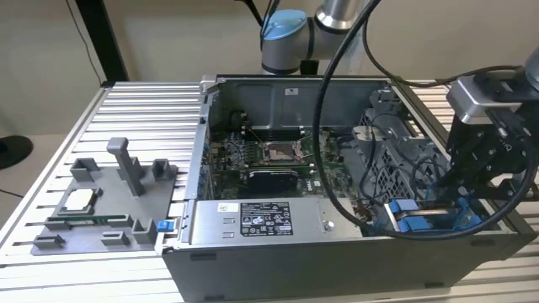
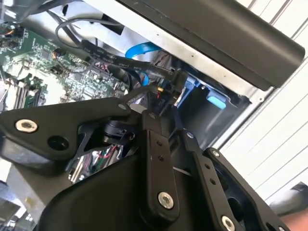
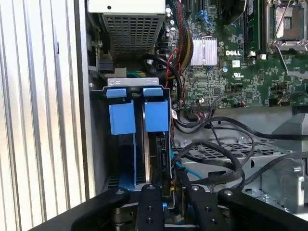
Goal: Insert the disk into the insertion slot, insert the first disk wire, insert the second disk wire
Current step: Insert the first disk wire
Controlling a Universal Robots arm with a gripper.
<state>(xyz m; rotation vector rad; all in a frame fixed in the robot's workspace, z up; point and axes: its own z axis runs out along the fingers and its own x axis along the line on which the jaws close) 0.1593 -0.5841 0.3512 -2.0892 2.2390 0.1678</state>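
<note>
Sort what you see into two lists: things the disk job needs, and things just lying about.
Job in hand: insertion slot, gripper, blue cable (probably).
Lying about: power-supply box, grey fixture tray, CPU socket.

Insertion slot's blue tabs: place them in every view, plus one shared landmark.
Exterior view: blue tabs in the case corner, at the exterior view's right.
First wrist view: blue tabs between the case wall and black cables.
Second wrist view: one blue tab beside the case wall.
Landmark: green motherboard.
</note>
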